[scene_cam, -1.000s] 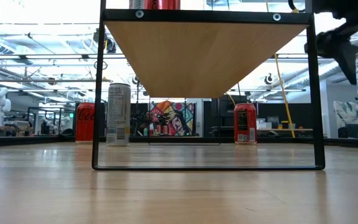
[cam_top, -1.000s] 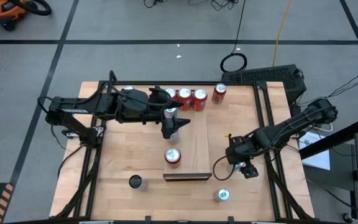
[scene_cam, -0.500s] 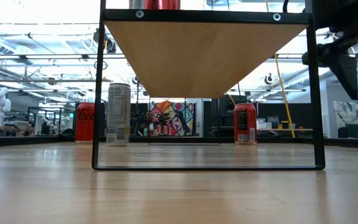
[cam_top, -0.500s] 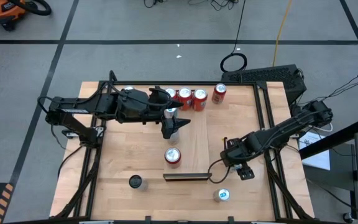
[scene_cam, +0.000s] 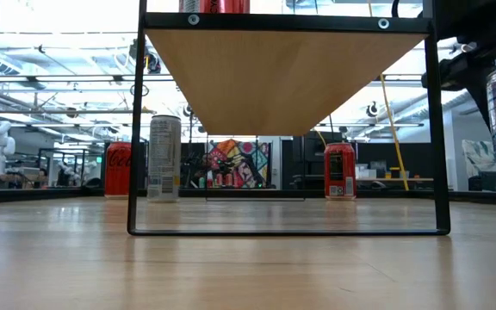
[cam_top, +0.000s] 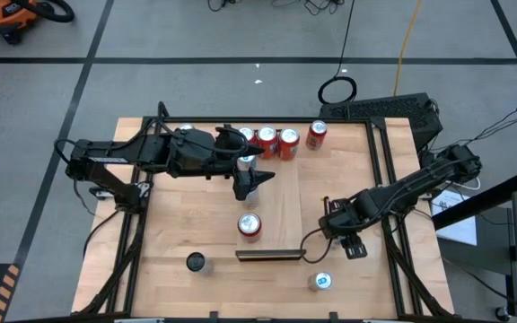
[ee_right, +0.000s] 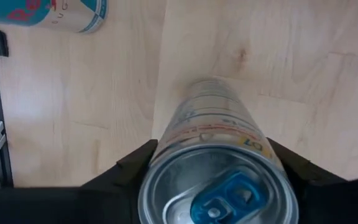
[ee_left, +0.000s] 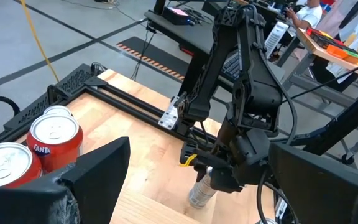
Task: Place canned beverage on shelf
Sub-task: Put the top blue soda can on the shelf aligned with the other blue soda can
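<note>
Right of shelf (cam_top: 267,211): right gripper (cam_top: 333,218) clamped on silver can (ee_right: 219,155)
Over shelf's far end: left gripper (cam_top: 252,180) spread, empty
Risk: shallow grip, can slipping mid-lift

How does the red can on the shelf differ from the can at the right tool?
The red can stands free on the shelf; the silver can is off the shelf, clasped by the right tool. One body is red, the other silver. Both are upright.
</note>
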